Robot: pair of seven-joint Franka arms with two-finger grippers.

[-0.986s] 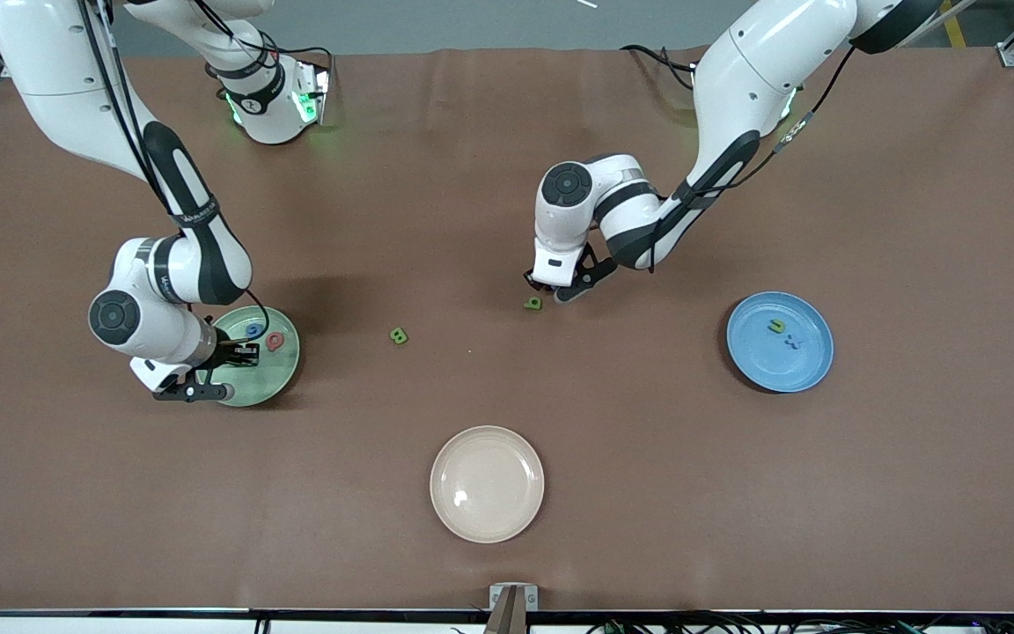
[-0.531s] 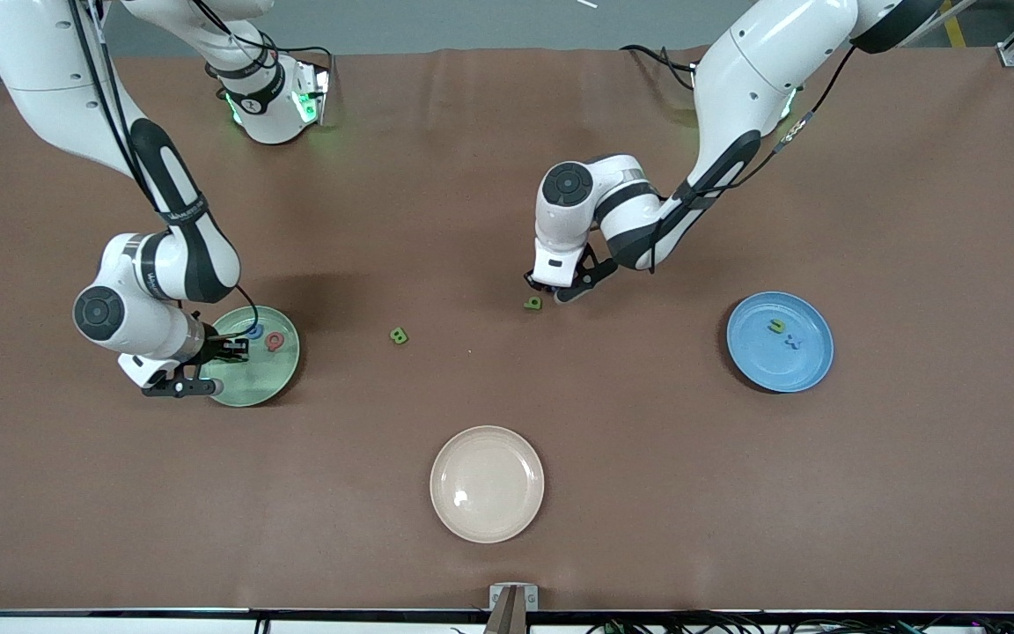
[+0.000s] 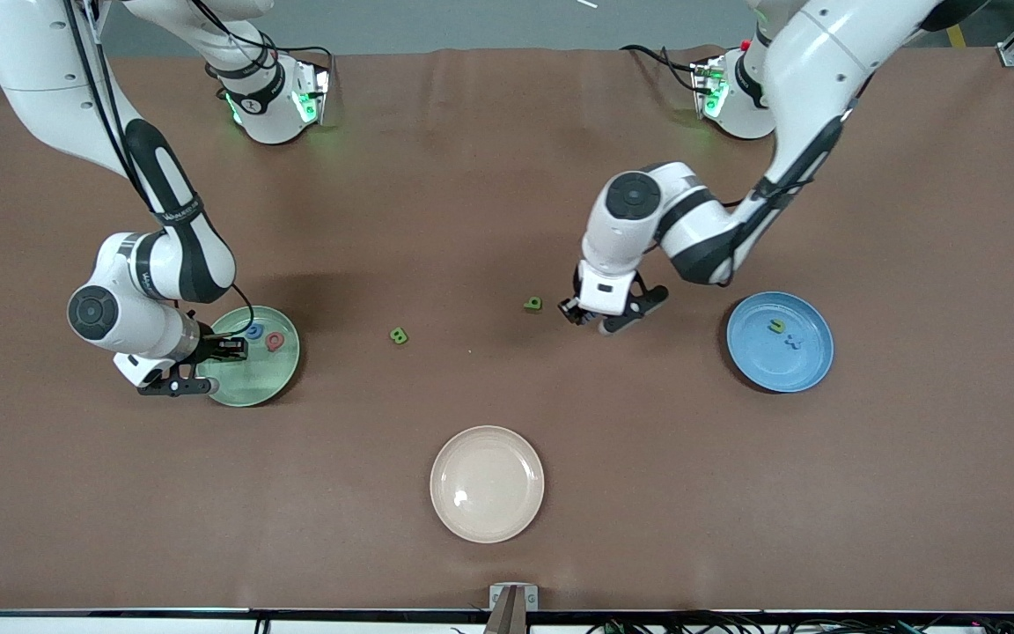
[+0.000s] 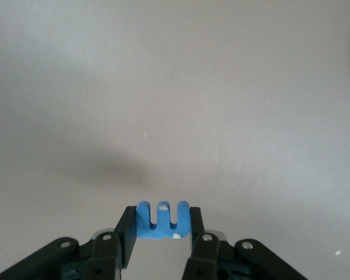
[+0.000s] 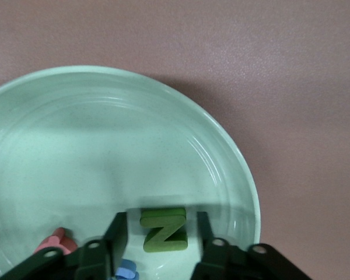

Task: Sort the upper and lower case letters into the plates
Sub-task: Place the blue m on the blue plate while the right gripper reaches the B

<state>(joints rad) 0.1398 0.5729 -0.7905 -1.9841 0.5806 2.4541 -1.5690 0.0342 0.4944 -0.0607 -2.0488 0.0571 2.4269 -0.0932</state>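
Resting in the mint green plate (image 5: 134,146), a green letter Z (image 5: 163,229) lies between the parted fingers of the right gripper (image 5: 158,233), which hangs low over the plate and grips nothing; red (image 3: 275,341) and blue (image 3: 253,331) letters lie beside it. Over bare table (image 3: 507,176) near the blue plate (image 3: 811,361), the left gripper (image 4: 163,233) pinches a blue letter (image 4: 162,220). Two green letters (image 3: 532,304) (image 3: 398,335) lie between the grippers.

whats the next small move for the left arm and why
Probably carry on toward the blue plate. The left gripper is shut on a blue letter over bare table, short of that plate, which already holds two letters.
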